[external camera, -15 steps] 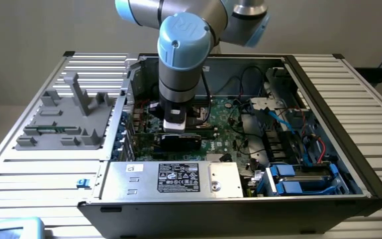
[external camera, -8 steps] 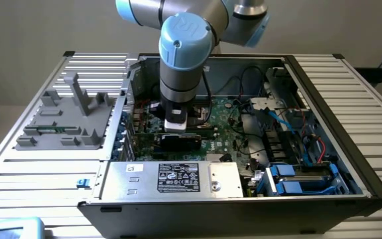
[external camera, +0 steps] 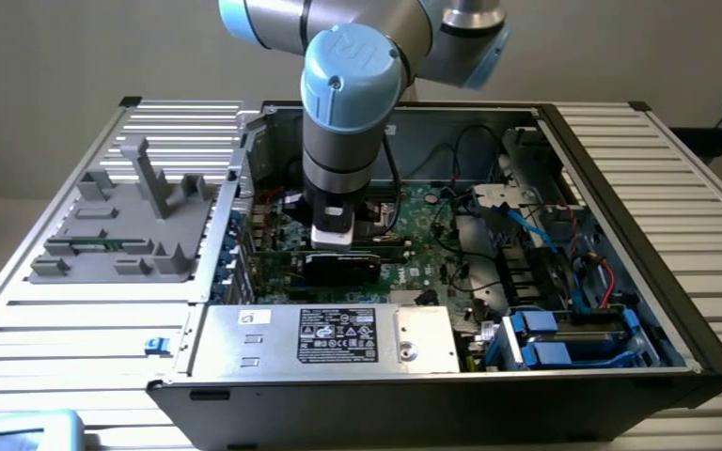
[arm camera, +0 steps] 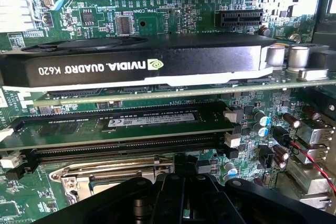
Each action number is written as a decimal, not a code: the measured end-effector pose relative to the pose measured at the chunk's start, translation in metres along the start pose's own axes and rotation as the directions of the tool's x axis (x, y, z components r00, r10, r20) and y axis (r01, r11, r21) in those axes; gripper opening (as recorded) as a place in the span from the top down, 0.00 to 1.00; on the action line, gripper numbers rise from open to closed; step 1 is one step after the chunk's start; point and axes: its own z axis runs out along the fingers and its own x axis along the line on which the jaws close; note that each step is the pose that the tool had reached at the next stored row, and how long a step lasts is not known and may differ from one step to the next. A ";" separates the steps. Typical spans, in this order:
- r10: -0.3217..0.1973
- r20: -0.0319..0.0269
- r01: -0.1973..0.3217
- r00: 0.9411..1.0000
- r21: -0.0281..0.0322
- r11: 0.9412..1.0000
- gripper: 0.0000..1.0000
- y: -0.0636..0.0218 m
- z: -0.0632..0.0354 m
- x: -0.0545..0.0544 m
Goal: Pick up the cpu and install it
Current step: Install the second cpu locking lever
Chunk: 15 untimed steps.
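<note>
The robot arm (external camera: 351,113) reaches down from the top centre of the exterior view into an open computer case (external camera: 612,188) that lies on a slatted metal table (external camera: 72,319). Its gripper (arm camera: 178,192) is low over the green motherboard (external camera: 443,240), in the middle of the case. In the wrist view the black fingers (arm camera: 173,182) are drawn together, closed, directly above a metal-framed socket (arm camera: 113,177) on the board. Whether the cpu sits between them cannot be told, as the gripper body hides the tips.

Just beyond the socket run two long memory slots; the nearer one (arm camera: 131,148) has nothing in it, and the farther holds a memory stick (arm camera: 121,124) with a white label. Past these stands a black graphics card (arm camera: 131,64) marked NVIDIA Quadro K620.

In the exterior view a silver power supply (external camera: 323,338) with a white label fills the lower front of the case, with blue drive brackets (external camera: 543,338) at the lower right and blue and red cables (external camera: 587,272) above them. A grey parts tray (external camera: 129,230) rests on the table at the exterior view's left, beside the case.
</note>
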 end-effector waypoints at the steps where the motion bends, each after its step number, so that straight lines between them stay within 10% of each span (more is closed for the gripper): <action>1: 0.000 0.000 0.000 1.000 0.000 1.000 0.89 0.0001 -0.0001 0.000; 15: 0.001 0.000 -0.001 1.000 -0.010 1.000 0.89 0.0003 -0.0009 -0.001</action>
